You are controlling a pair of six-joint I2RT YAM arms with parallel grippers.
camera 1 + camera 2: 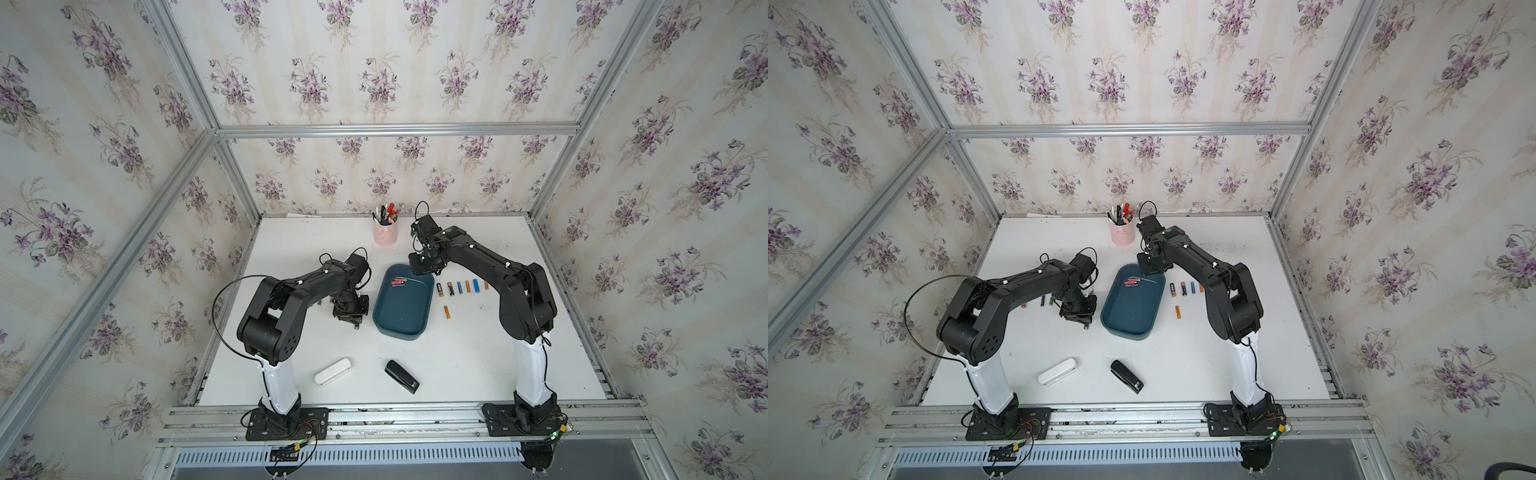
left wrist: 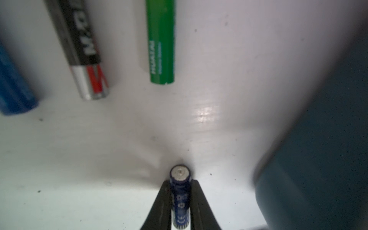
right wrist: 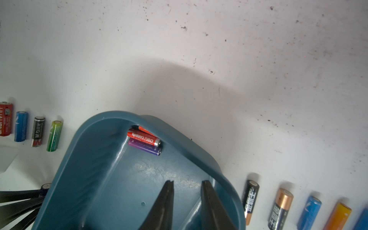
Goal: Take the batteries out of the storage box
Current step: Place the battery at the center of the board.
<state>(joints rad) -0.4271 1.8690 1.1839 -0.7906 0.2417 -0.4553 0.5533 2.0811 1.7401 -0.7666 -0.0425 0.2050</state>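
At 12 o'clock in box (image 1: 401, 307), three cells (image 3: 144, 141) left; out cells (image 1: 459, 287) line 3 and 9 o'clock. Left gripper (image 2: 180, 184) pinches navy cell (image 2: 180, 201) outside; right gripper (image 3: 187, 184) spread, empty, over box.

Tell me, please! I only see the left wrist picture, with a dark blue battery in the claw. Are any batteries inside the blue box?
Observer: Yes. The right wrist view shows three batteries side by side against one wall of the storage box: two red, one purple.
Operator: Is the other claw grabbing them?
Observer: Not yet. The right claw hangs open and empty over the box floor, apart from them.
Operator: Are there batteries out on the other side too?
Observer: Yes. In both top views a row of batteries lies on the white table on the right arm's side of the box, with one orange battery apart, nearer the front.
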